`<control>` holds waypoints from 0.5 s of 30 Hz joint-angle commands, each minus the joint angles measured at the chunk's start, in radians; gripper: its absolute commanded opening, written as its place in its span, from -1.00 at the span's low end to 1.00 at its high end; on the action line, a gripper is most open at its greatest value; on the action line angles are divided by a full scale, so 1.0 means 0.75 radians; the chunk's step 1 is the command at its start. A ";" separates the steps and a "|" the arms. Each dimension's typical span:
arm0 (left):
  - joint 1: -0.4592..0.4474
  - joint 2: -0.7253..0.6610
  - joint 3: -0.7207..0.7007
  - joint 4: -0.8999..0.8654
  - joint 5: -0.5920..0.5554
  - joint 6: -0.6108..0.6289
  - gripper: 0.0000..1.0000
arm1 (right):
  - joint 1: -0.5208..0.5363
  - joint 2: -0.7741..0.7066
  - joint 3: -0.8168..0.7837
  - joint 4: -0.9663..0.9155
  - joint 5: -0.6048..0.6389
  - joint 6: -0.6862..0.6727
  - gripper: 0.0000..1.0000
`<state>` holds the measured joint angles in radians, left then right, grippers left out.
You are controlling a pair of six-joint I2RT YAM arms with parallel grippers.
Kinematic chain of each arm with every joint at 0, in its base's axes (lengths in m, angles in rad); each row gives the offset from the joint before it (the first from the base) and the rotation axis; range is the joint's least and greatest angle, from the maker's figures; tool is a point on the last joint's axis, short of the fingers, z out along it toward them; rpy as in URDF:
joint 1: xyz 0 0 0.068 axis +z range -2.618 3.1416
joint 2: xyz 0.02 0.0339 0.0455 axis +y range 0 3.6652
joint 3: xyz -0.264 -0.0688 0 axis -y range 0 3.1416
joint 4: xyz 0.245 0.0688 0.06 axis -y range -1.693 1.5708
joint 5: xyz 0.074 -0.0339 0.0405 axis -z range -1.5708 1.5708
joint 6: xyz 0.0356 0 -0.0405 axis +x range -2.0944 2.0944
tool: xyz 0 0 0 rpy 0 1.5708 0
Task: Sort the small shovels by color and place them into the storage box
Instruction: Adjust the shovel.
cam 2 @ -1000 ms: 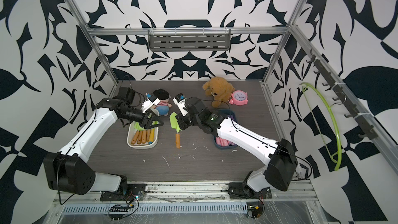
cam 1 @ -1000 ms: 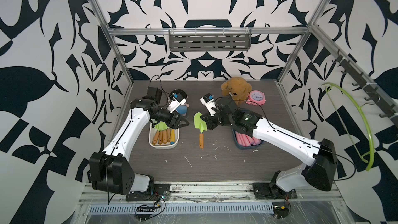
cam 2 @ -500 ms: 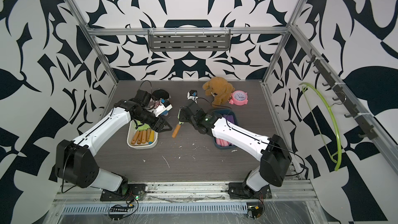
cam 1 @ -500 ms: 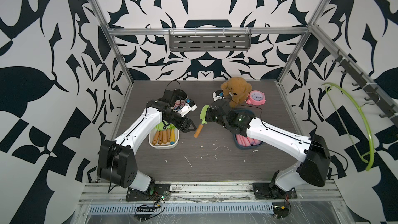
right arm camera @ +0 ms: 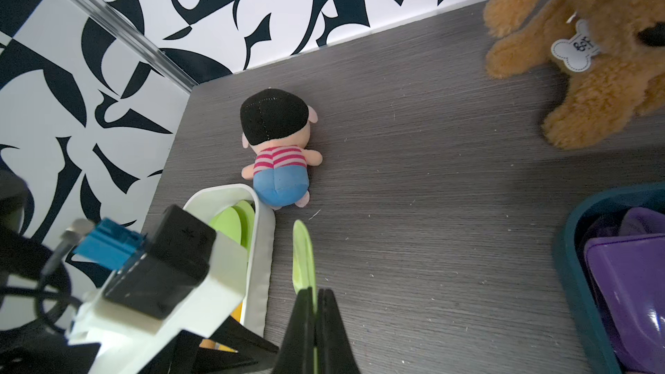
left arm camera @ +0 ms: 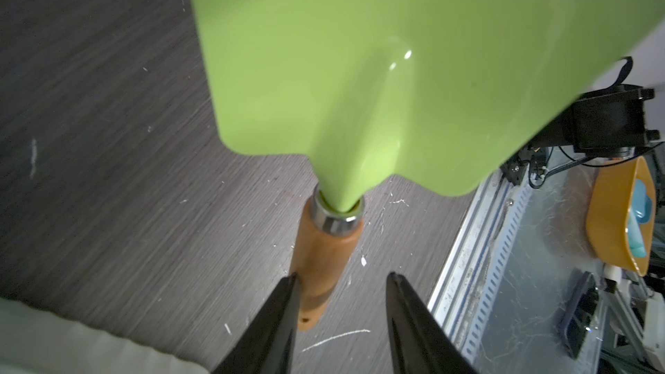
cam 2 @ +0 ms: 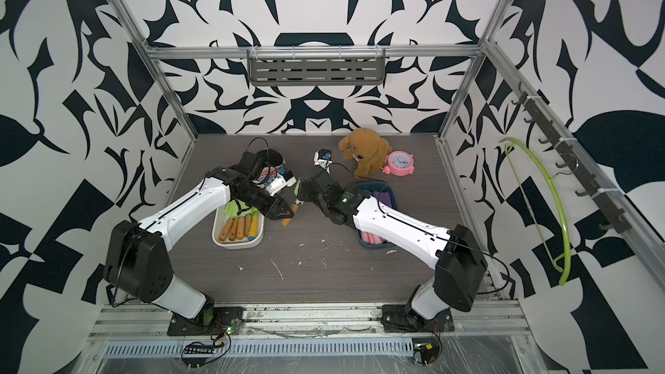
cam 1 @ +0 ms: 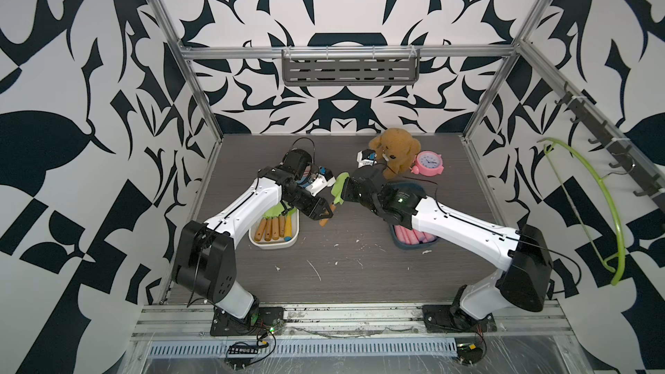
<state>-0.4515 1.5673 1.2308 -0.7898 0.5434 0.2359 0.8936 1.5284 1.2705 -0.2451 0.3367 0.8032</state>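
Nearest the front, white scraps lie scattered on the dark wood-grain tabletop. Behind them on the left stands a white storage box holding green shovels side by side, most with wooden handles and one with a yellow handle. Well apart from it on the right is a dark blue storage box, partly covered by the right arm, with purple shovels inside and their pink handles pointing to the front. Between the two boxes both arms meet over one green shovel. The right gripper has its fingers pressed together on the thin edge of the green blade and carries the shovel slanted, with the wooden handle toward the front. The left gripper straddles that handle with its jaws partly apart. One finger lies against the wood while the other stands clear of it, so the handle is not clamped. Further back, a small plush doll in a striped shirt lies face down just beyond the white box. A brown plush dog sits beside a pink alarm clock near the back wall, where a grey slotted shelf hangs.
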 commanded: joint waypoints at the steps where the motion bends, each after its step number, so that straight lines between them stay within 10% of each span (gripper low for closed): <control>1: -0.002 -0.034 -0.012 0.078 -0.024 -0.031 -0.03 | 0.009 -0.053 0.008 0.124 -0.021 0.052 -1.00; 7: 0.001 -0.065 -0.045 0.126 -0.020 -0.041 -0.15 | 0.010 -0.080 -0.022 0.146 -0.025 0.087 -1.00; 12: 0.013 -0.083 -0.053 0.129 0.023 -0.036 -0.94 | 0.009 -0.090 -0.037 0.165 -0.062 0.109 -1.00; 15: 0.041 -0.101 -0.063 0.129 0.012 -0.070 -1.00 | 0.008 -0.095 -0.032 0.135 -0.051 0.099 -0.87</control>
<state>-0.4492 1.5185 1.1980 -0.7136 0.5407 0.2546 0.8856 1.5043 1.2400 -0.1902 0.2974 0.8490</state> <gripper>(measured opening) 0.127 0.057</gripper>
